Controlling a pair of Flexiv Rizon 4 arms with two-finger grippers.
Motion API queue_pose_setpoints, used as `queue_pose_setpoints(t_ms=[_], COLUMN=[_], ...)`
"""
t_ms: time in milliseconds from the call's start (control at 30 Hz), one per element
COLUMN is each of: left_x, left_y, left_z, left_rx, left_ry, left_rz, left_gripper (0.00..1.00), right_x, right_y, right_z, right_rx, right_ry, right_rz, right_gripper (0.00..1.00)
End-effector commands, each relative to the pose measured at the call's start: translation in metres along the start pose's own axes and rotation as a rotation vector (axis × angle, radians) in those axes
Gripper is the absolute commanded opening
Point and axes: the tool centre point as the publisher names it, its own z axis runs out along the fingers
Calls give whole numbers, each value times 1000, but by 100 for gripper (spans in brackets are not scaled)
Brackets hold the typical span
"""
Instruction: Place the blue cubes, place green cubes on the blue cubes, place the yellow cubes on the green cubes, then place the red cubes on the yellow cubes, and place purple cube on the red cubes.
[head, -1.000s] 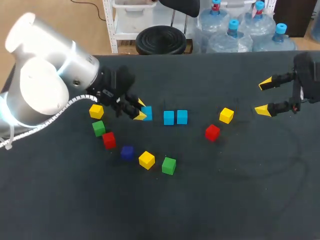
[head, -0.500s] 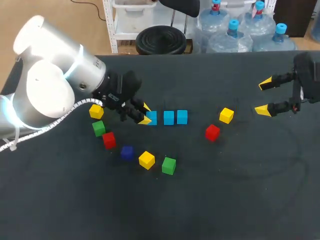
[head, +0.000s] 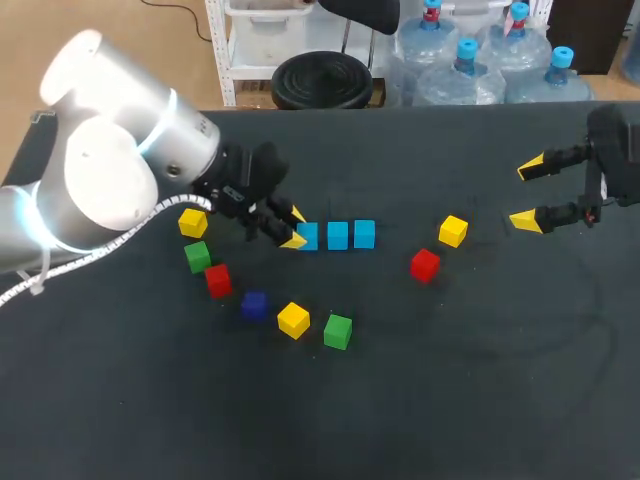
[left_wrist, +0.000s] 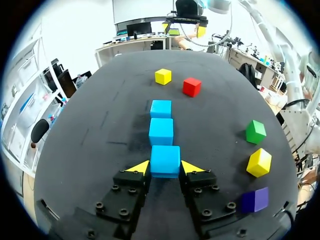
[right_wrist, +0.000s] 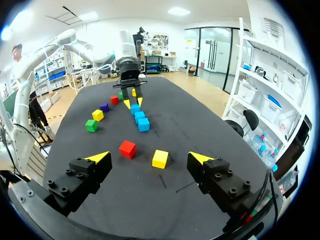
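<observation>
Three light blue cubes form a row mid-table: the left one (head: 307, 236), the middle one (head: 338, 235) and the right one (head: 364, 233). My left gripper (head: 296, 228) is shut on the left cube (left_wrist: 165, 160), which lies a small gap away from the middle cube (left_wrist: 161, 131). Left of the gripper are a yellow cube (head: 193, 222), a green cube (head: 198, 256) and a red cube (head: 218, 280). In front lie a purple cube (head: 254, 305), a yellow cube (head: 293, 320) and a green cube (head: 338, 331). My right gripper (head: 527, 194) hangs open at the far right, holding nothing.
A red cube (head: 425, 265) and a yellow cube (head: 453, 231) lie between the blue row and the right gripper (right_wrist: 150, 157). The dark table (head: 450, 400) has bare surface across its front and right.
My left gripper has carried the blue cube to the right, bringing it nearer to the other two blue cubes. The right arm has stayed still.
</observation>
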Motion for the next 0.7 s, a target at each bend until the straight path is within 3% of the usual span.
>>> queue_pose_setpoints(t_ms=[33,700], left_x=[0,1], left_y=[7,10], left_z=[4,7], left_rx=[12,19], left_ry=[3,1], left_rz=[3,-6], left_gripper=[0,0], right_x=[0,0], right_y=[0,0], right_z=[1,1], right_rx=[0,0], right_ry=[-2,-2], right_rz=[-1,-1], right_gripper=[100,100])
